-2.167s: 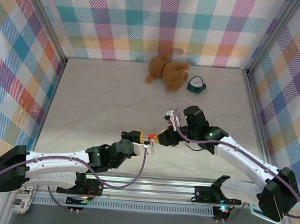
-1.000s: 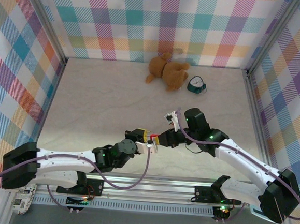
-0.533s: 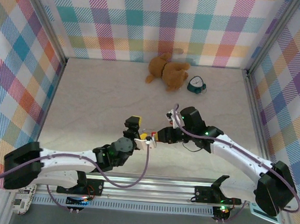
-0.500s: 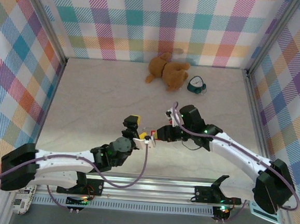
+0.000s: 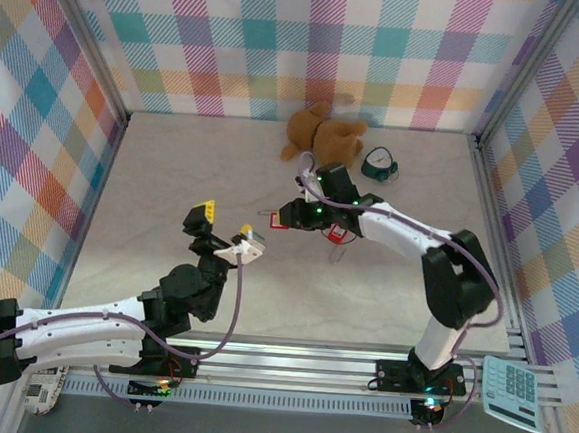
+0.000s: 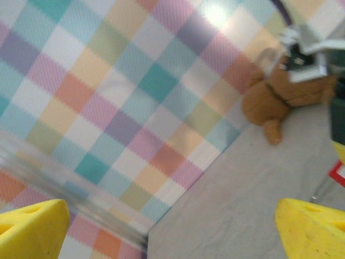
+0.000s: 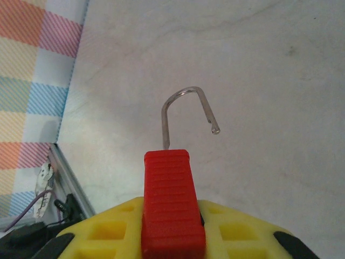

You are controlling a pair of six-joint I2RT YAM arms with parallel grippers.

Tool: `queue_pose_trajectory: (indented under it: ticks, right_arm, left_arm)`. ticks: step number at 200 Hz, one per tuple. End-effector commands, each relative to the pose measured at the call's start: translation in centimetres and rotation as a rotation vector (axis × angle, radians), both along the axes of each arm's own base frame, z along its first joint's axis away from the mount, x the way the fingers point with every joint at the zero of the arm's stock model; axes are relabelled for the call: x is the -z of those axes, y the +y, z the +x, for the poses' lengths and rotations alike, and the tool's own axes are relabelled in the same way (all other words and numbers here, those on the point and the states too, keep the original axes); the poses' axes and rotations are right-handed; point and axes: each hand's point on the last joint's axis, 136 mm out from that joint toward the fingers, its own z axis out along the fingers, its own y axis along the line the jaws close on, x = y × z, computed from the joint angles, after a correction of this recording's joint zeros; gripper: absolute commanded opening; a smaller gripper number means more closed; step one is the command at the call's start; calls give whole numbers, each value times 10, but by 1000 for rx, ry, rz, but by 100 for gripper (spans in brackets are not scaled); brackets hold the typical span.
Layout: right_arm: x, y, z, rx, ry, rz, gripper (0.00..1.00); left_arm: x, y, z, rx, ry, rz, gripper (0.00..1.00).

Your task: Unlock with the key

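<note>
The left arm comes in from the near left. Its left gripper [image 5: 227, 226] hangs over bare table [image 5: 173, 167] with the jaws spread wide and nothing between them. The left wrist view agrees: the two yellow fingertips [image 6: 32, 229] sit in opposite bottom corners, with the checked wall [image 6: 108, 97] and pale tabletop between them.

To its right, near the middle of the table, the right gripper [image 5: 283, 216] points left and is clamped on a red padlock [image 7: 172, 199]. From above the lock is little more than a red fleck with a wire ahead of it. The right wrist view shows more. The red body stands edge-on between the yellow fingers. The shackle [image 7: 164, 124] juts out in front with one leg seated in the body and its hooked end hanging free, so the lock is open.

Just right of that, beside the right forearm, a second padlock [image 5: 338, 234] lies on the table. The left wrist view catches the held lock's red corner at the right edge, with a thin metal sliver beside it. That sliver is the shackle. The held lock's keyhole end is buried in the grip, so where the key is I cannot tell.

At the far wall lies a brown teddy bear [image 5: 323, 139], with a teal round object [image 5: 379, 163] just to its right. A calculator [image 5: 511, 392] sits at the near right corner.
</note>
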Motion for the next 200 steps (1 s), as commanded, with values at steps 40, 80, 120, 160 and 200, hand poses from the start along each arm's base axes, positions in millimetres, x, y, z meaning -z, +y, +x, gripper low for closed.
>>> queue_pose_trajectory:
  ticks: [40,80,120,160,200]
  right_arm:
    - [35,22,24,21,56,64,19]
    - [59,16,9,29,116,67,18]
    - [79,9,-10,30,168,79,18]
    - [85,4,-20,34,189,83,19]
    - [97,-4,-13,49,181,15,37]
  left_arm:
    - [-31,79,-14,-181,-74,-457,100]
    - [-31,92,-21,-121,-51,-556,96]
    - [-28,83,-17,-134,-34,-512,96]
    - [-28,80,-16,-127,-36,-501,97]
    - [-27,77,-16,-111,-29,-494,99]
